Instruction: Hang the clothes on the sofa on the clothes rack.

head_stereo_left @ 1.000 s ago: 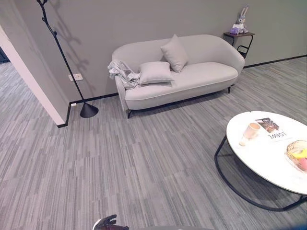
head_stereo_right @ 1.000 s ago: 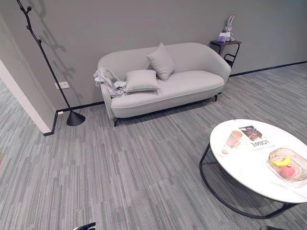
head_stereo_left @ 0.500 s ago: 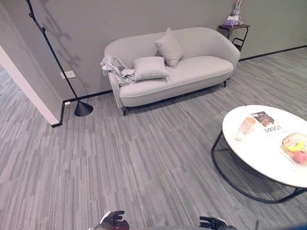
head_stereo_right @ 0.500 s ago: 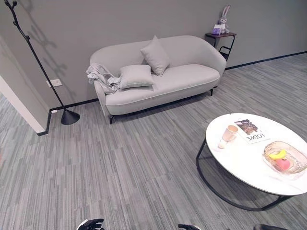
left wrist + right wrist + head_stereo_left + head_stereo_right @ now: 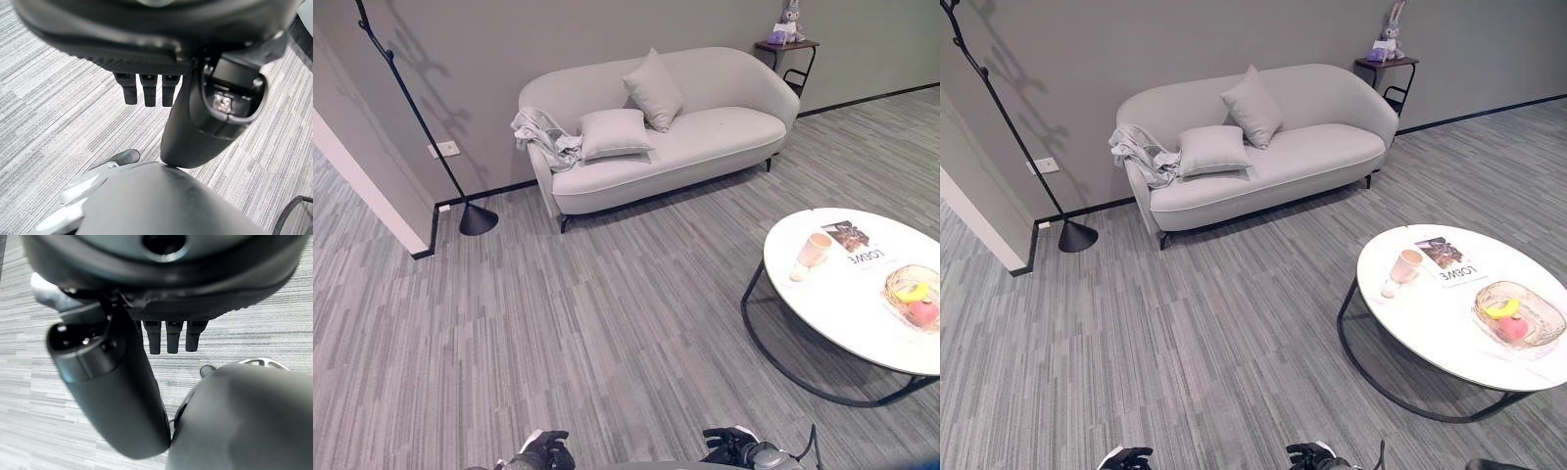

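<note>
Grey clothes [image 5: 546, 135] draped over sofa [image 5: 705, 137] left arm | clothes rack [image 5: 431, 127] stands left | left hand [image 5: 146, 88], right hand [image 5: 168, 335] hang empty, fingers straight, near edge.

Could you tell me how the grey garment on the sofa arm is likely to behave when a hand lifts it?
The garment lies crumpled in soft folds over the sofa arm, so it will probably be floppy and sag from any grip. It looks thin, likely light. Loose ends may trail or snag the nearby cushion.

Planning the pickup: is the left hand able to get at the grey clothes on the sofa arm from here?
Probably not: the left hand hangs by the body, open floor away from the clothes.
</note>
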Motion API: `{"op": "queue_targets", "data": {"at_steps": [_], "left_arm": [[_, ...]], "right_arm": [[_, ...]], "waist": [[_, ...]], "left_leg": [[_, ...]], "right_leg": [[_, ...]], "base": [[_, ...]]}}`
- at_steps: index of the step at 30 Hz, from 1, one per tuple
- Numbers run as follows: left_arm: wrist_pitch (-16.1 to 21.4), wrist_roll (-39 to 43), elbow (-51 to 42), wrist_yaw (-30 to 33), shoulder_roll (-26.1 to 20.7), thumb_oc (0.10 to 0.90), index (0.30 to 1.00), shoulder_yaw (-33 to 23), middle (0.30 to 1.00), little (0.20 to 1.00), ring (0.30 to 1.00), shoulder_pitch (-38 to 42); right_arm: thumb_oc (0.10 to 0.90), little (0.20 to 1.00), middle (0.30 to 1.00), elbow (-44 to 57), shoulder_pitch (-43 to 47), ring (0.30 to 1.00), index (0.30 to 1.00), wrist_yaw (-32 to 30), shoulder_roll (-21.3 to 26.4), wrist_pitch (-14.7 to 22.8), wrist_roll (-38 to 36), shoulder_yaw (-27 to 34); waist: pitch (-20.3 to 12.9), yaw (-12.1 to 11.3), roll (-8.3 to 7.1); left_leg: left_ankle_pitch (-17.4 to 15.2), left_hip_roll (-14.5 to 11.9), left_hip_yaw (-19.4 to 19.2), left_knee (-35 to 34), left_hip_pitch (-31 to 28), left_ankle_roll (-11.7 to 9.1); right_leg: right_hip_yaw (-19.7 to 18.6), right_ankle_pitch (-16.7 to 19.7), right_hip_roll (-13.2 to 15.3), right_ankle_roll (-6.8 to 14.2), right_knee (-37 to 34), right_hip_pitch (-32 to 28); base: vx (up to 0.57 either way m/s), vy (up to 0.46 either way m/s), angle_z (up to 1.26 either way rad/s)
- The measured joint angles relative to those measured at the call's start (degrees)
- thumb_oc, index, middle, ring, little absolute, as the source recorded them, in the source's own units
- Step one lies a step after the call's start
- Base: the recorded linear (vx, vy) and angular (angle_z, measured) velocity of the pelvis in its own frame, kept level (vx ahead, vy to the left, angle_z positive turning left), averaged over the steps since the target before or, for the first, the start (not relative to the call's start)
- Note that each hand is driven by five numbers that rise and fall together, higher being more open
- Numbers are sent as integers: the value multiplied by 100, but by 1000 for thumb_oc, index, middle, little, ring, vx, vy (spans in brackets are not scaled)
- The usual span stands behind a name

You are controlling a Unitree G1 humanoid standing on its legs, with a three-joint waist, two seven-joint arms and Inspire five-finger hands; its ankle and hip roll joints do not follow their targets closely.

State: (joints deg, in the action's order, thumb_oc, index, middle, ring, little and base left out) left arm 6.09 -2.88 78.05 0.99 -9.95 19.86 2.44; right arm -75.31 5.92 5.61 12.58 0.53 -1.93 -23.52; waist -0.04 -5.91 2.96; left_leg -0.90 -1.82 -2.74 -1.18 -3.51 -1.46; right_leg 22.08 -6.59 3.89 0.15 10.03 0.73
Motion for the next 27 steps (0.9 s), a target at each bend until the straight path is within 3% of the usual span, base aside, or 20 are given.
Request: {"op": "queue_targets", "data": {"at_steps": [17, 21, 23, 24, 25, 26, 27], "left_arm": [[-13, -1, 16, 10, -21, 800, 900, -2, 900, 900, 900, -14], [-27, 2, -1, 4, -112, 800, 900, -1, 900, 900, 900, 73], [-59, 1, 20, -5, -168, 800, 900, 9, 900, 900, 900, 204], [-113, 4, 26, 0, -189, 800, 900, 1, 900, 900, 900, 313], [-127, 12, 106, -2, -229, 800, 900, 1, 900, 900, 900, 407], [-135, 9, 122, 4, -231, 800, 900, -6, 900, 900, 900, 430], [-122, 13, 197, 1, -198, 800, 900, 15, 900, 900, 900, 400]], "right_arm": [[800, 900, 900, 192, 0, 900, 900, 6, -1, -30, 128, -100], [800, 900, 900, 214, 71, 900, 900, 16, -86, -33, 125, -197], [800, 900, 900, 192, 187, 900, 900, 16, -120, -40, 124, -252], [800, 900, 900, 136, 293, 900, 900, 20, -125, -34, 106, -289], [800, 900, 900, 170, 503, 900, 900, 17, -103, 16, 82, -284], [800, 900, 900, 228, 582, 900, 900, 31, -82, 29, -41, -275], [800, 900, 900, 245, 612, 900, 900, -48, -95, 121, -163, -184]], "waist": [[-12, -7, -69], [61, -2, -231], [195, 2, -326], [338, -19, -432], [581, 35, -518], [688, 68, -462], [731, 173, -325]], "left_leg": [[-7, 8, -75, -28, -82, 10], [-61, 102, -102, 52, -71, 87], [-159, 201, -130, 148, -71, 222], [-271, 384, -216, 324, -68, 427], [-540, 519, -350, 869, 53, 663], [-732, 497, -338, 1229, 162, 690], [-751, 487, -289, 1219, 112, 776]], "right_leg": [[-102, 1, 0, 1, 70, 5], [-115, -106, 139, 7, 435, 140], [-137, -242, 319, 127, 858, 273], [-279, -312, 527, 245, 1557, 569], [-506, -137, 888, 527, 2847, 1133], [-729, 272, 1062, 996, 3605, 1555], [-839, 1105, 1053, 896, 3889, 1802]], "base": [[2, 32, -2], [-41, 129, -3], [18, 221, -7], [-4, 237, -24], [-21, 214, -29], [103, 205, -16], [312, 118, -15]]}}
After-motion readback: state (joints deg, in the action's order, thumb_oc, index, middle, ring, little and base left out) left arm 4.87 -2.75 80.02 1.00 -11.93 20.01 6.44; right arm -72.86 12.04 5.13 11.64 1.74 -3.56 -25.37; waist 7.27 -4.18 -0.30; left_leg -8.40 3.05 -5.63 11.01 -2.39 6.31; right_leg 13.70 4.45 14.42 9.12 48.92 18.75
